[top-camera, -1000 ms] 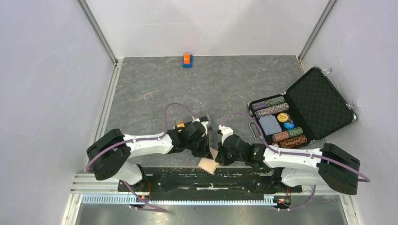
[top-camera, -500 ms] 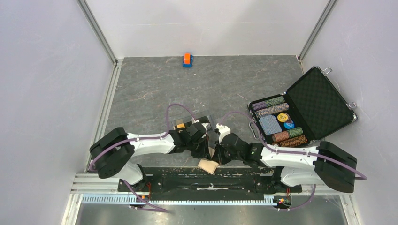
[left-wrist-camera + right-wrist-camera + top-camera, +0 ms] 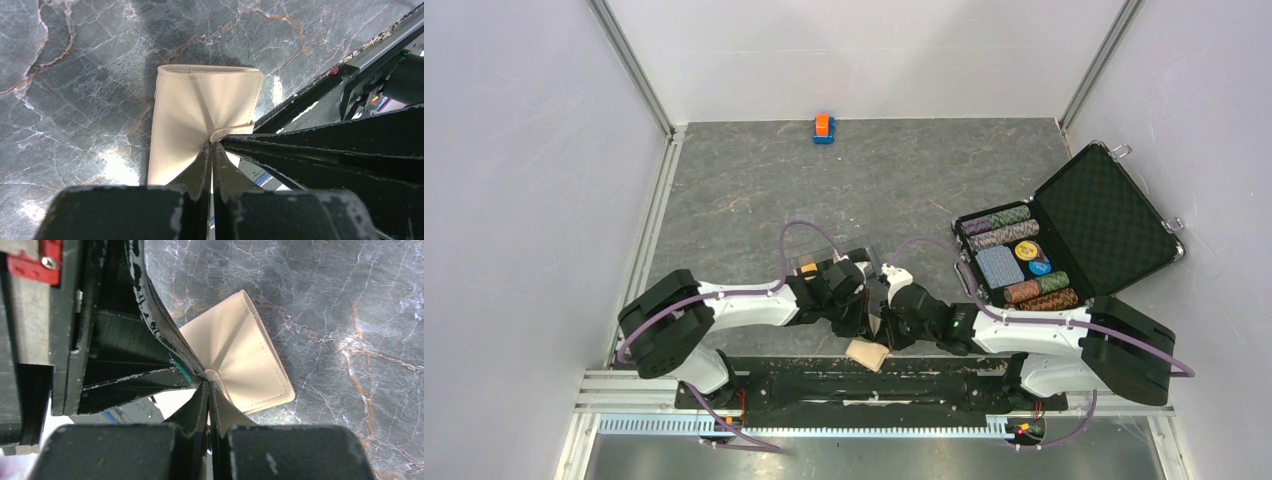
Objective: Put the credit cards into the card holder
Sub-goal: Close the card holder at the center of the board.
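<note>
at the near centre of the table (image 3: 874, 180), just by the rail, we find the holder (image 3: 195, 100). left gripper (image 3: 212, 150) is clamped on its tab; right gripper (image 3: 207, 387) is clamped on the same spot, meeting it.

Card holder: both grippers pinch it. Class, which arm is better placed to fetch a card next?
Probably left: what looks like an orange card shows by the left gripper, so the right gripper could hold the card holder alone.
</note>
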Robot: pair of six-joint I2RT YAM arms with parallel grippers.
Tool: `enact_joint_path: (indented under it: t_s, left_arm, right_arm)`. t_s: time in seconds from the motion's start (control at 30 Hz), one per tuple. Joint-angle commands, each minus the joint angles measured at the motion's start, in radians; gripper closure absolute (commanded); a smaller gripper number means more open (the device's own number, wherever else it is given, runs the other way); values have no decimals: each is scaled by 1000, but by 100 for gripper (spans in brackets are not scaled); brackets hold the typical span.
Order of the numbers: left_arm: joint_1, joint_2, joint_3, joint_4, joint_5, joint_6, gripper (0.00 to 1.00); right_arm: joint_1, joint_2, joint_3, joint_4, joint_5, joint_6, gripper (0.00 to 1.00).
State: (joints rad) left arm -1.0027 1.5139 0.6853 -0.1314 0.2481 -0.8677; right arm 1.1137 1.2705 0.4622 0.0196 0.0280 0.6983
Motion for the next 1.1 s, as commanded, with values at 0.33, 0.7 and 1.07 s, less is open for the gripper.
enact_joint_path:
  t_s: [0.33,0.7,1.07]
  left_arm:
    - [-2,8,30,4,-34,52,88]
    - [114,-400,24,22,-45,78,0]
    - [635,-622,-96,21,93,272,0]
  right_arm:
    - [7,-4,-16,-73,30,4,100]
    - [-145,-168,116,-103,66,-66,17]
    - [-515,-405,-116,-82,372,-254,2]
